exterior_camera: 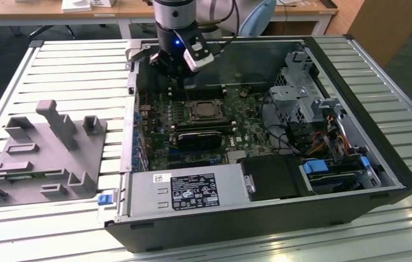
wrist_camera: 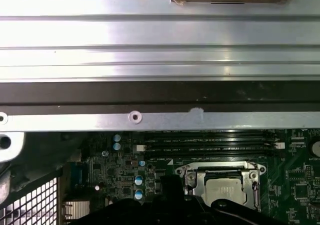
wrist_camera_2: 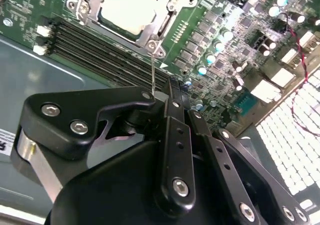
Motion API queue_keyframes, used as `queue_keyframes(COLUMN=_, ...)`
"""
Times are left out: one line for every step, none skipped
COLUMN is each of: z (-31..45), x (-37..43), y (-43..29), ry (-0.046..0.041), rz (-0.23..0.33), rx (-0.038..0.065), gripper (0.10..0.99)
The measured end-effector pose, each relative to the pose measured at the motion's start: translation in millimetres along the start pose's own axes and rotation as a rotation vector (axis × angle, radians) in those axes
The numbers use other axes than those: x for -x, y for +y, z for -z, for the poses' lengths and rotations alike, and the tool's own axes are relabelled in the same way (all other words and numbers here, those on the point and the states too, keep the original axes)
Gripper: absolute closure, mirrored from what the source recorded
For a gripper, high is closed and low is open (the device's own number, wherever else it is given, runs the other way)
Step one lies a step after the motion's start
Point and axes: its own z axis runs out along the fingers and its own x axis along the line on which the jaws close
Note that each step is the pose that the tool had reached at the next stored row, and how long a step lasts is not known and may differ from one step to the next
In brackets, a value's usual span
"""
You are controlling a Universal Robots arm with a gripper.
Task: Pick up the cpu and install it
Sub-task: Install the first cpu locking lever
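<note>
Silver chip: the cpu (exterior_camera: 203, 108) lies flat inside the socket frame (exterior_camera: 203, 101) on the motherboard (exterior_camera: 184, 139); in both wrist views its bright metal top (wrist_camera_2: 131, 7) (wrist_camera: 226, 191) sits framed by the metal bracket.
Gripper: the gripper (exterior_camera: 172, 70) hangs above the board, just beside the socket on its far side in the exterior view, apart from the chip.
Gripper state: its black fingers (wrist_camera_2: 175, 135) appear pressed together with nothing between them, though the tips are partly hidden, so this reading is tentative.
Memory slots: long dark slots (wrist_camera_2: 102, 47) run alongside the socket, between it and the case wall.
Computer case: the open black tower (exterior_camera: 264, 218) lies on its side on the slatted metal table (exterior_camera: 67, 71); the power supply (exterior_camera: 184, 191) occupies the near edge, drive bays (exterior_camera: 308, 98) the exterior view's right.
Fixture: a grey plastic fixture (exterior_camera: 46, 153) with upright posts stands on the table at the exterior view's left, well apart from the case interior.
Case rim: a bare metal flange (wrist_camera: 160, 119) borders the board in the first wrist view.
</note>
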Motion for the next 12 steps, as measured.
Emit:
queue_keyframes(z=-0.1, x=1.5, y=0.1, ry=0.0000, rz=0.000, rx=0.000, gripper=0.980)
queue_keyframes(z=-0.1, x=3.2, y=0.1, ry=0.0000, rz=0.000, rx=0.000, gripper=0.980)
queue_keyframes(z=-0.2, x=5.0, y=0.2, ry=-0.0001, rz=0.000, rx=0.000, gripper=0.980)
queue_keyframes(z=-0.3, x=6.6, y=0.2, ry=-0.0001, rz=0.000, rx=0.000, gripper=0.980)
queue_keyframes(z=-0.3, x=8.0, y=0.3, ry=0.0000, rz=0.000, rx=0.000, gripper=0.980)
queue_keyframes(z=-0.4, x=9.6, y=0.3, ry=0.0000, rz=0.000, rx=0.000, gripper=0.980)
queue_keyframes(z=-0.4, x=10.8, y=0.4, ry=0.0000, rz=0.000, rx=0.000, gripper=0.980)
queue_keyframes(z=-0.4, x=11.7, y=0.4, ry=0.0000, rz=0.000, rx=0.000, gripper=0.980)
queue_keyframes(z=-0.4, x=12.6, y=0.4, ry=0.0000, rz=0.000, rx=0.000, gripper=0.980)
queue_keyframes(z=-0.5, x=13.5, y=0.5, ry=0.0000, rz=0.000, rx=0.000, gripper=0.980)
queue_keyframes(z=-0.5, x=14.1, y=0.5, ry=-0.0001, rz=0.000, rx=0.000, gripper=0.980)
queue_keyframes(z=-0.5, x=14.9, y=0.5, ry=-0.0001, rz=0.000, rx=0.000, gripper=0.980)
